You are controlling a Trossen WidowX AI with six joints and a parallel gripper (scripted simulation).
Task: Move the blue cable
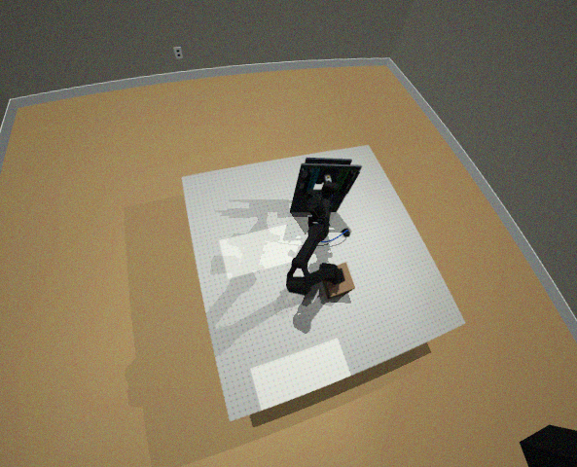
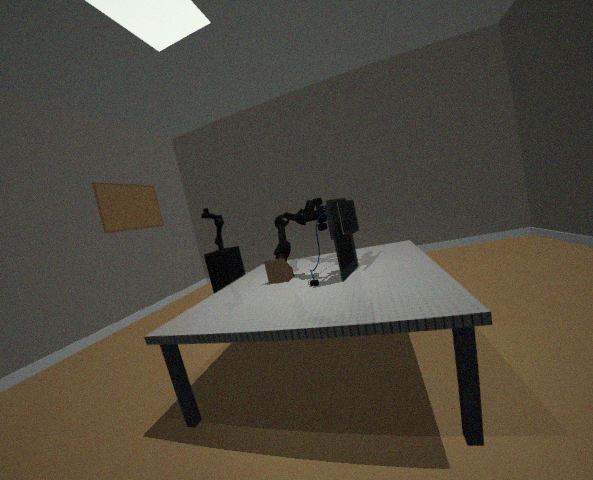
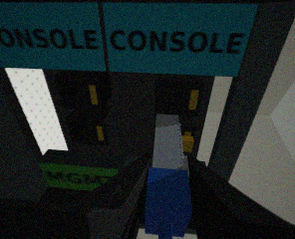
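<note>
plug [image 3: 167,199]: blue body, clear tip | pinched in tool [image 3: 167,161] | below right CONSOLE label [image 3: 176,42]

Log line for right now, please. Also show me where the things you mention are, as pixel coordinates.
tool [image 3: 167,161]: shut on blue plug [image 3: 168,199] | CONSOLE labels [image 3: 177,42]: above plug in wrist view | seating: cannot tell

White table [image 1: 394,281] [image 2: 255,315] | 1 brown block [image 1: 344,284] [image 2: 277,271] | 1 small black piece [image 1: 345,233] [image 2: 314,283]

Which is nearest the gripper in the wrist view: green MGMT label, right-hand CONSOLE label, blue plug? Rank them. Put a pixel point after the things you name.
1. Blue plug [image 3: 168,201]: between the fingers.
2. Green MGMT label [image 3: 63,176]: left of the gripper [image 3: 167,161].
3. Right-hand CONSOLE label [image 3: 174,62]: above, farthest.
</note>
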